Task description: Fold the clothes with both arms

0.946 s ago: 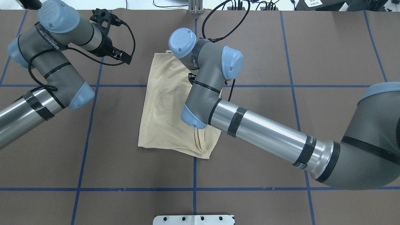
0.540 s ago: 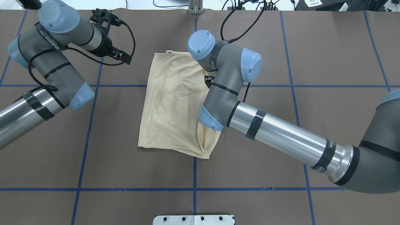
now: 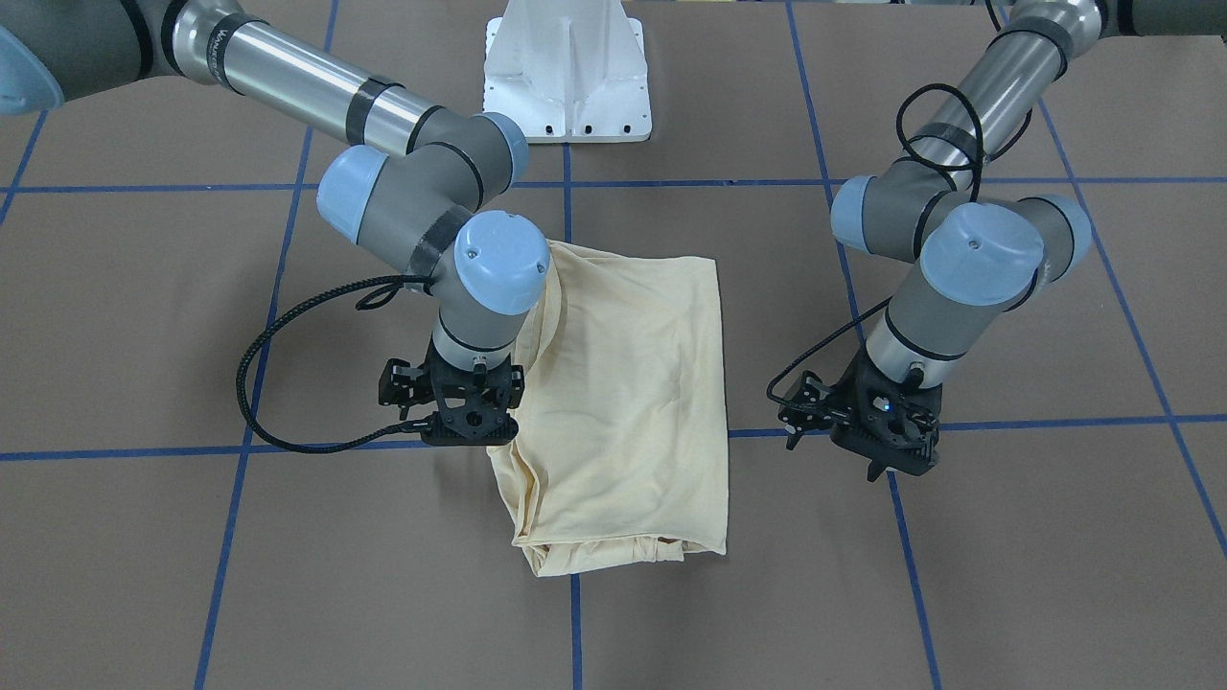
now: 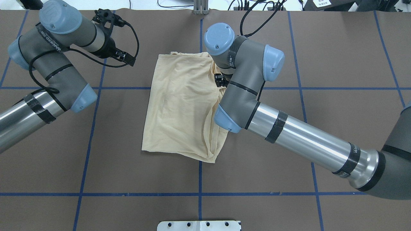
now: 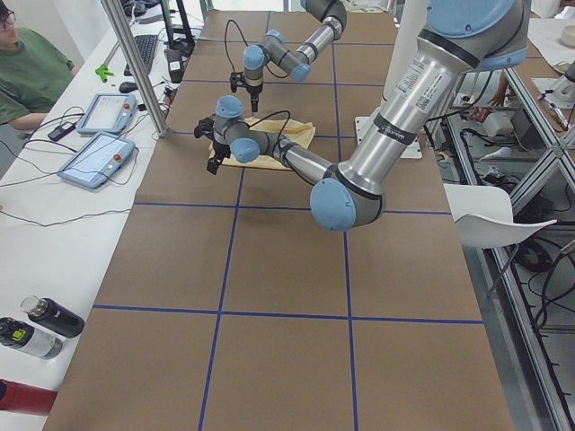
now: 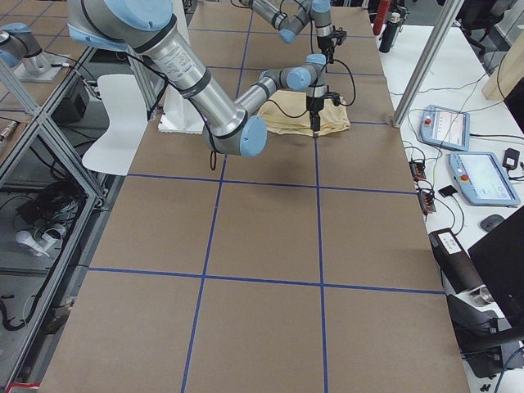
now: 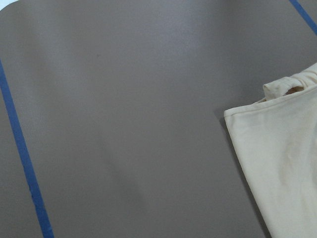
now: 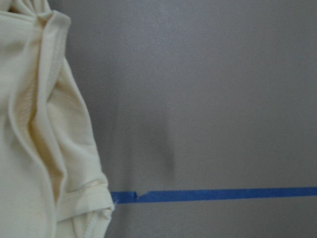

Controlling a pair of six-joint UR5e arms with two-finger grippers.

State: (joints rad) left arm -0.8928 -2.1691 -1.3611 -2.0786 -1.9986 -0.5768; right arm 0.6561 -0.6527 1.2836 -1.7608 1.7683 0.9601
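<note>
The clothes are one pale cream-yellow shirt [image 4: 179,102], lying folded into a rough rectangle at the table's middle. Its bunched edge is on my right side [image 3: 633,402]. My right gripper [image 3: 472,439] hangs just above the table beside that bunched edge, open and holding nothing. In the overhead view only a black bit of the right gripper [image 4: 220,80] shows under the wrist. The right wrist view shows the shirt's rumpled edge [image 8: 34,148] and bare table. My left gripper [image 3: 896,465] stands open a short way off the shirt's other side, empty [image 4: 126,58]. A shirt corner [image 7: 282,163] shows in the left wrist view.
Brown table covering with a blue tape grid [image 4: 199,179]. The white pedestal base [image 3: 566,77] stands at the robot's edge. Beyond the far edge are tablets [image 5: 99,153], bottles [image 5: 45,323], a metal post [image 5: 135,72] and a seated person [image 5: 27,72].
My right arm has swung to the right, off the shirt's middle to its side, uncovering more cloth. The left arm has not moved.
</note>
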